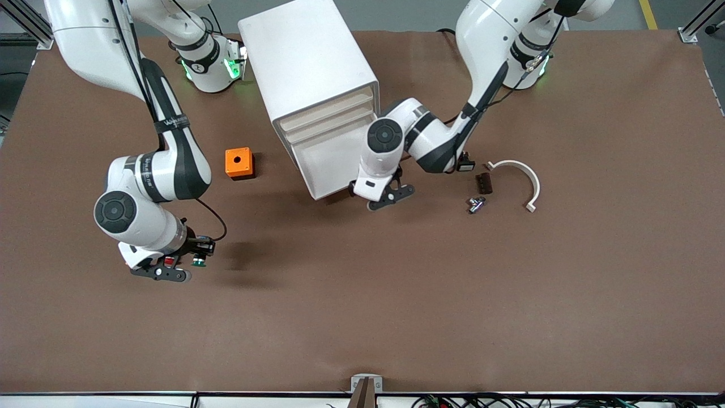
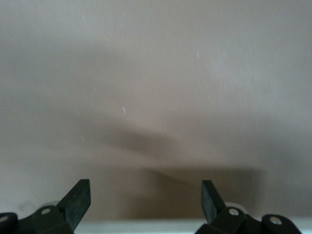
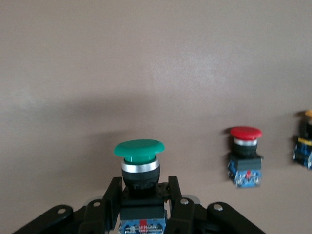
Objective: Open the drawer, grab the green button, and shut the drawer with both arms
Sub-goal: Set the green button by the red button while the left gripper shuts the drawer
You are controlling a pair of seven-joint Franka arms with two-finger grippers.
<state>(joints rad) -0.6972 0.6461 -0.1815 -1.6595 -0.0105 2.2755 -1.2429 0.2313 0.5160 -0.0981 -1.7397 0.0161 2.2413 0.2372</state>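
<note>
The white cabinet (image 1: 308, 62) stands at the table's middle. Its lowest drawer (image 1: 334, 167) looks pulled out toward the front camera, with the white tray showing. My left gripper (image 1: 389, 195) is open and empty at the drawer's front edge. In the left wrist view the brown table top (image 2: 156, 73) fills most of the picture. My right gripper (image 1: 190, 263) is low over the table toward the right arm's end. It is shut on the green-capped button (image 1: 198, 262). In the right wrist view the gripper (image 3: 143, 191) clamps the button's (image 3: 139, 151) black body.
A red-capped button (image 3: 246, 156) and an orange-capped one (image 3: 304, 141) are near the right gripper. An orange box (image 1: 239, 162) sits beside the cabinet. A white curved piece (image 1: 528, 171), a brown block (image 1: 483, 182) and a metal fitting (image 1: 476, 204) lie toward the left arm's end.
</note>
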